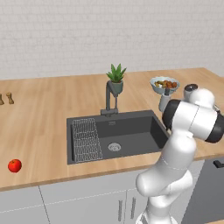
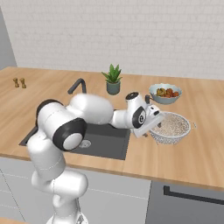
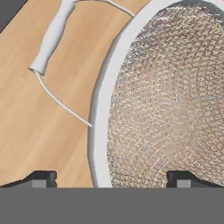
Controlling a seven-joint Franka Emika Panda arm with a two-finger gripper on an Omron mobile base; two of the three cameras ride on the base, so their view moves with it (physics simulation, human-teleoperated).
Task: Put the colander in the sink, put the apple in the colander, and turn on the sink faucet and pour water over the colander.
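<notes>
The colander, a silvery wire-mesh bowl with a pale rim, stands on the wooden counter right of the sink. My gripper hangs open at its left edge. In the hand view the gripper straddles the colander rim, one fingertip over bare counter and the other over the mesh. The wire side handle points away. The red apple lies on the counter far left of the sink. The dark faucet stands behind the basin.
A wire rack lies in the sink's left part, with a round drain beside it. A potted plant stands behind the faucet. A bowl of mixed fruit sits behind the colander. Two small shakers stand far left.
</notes>
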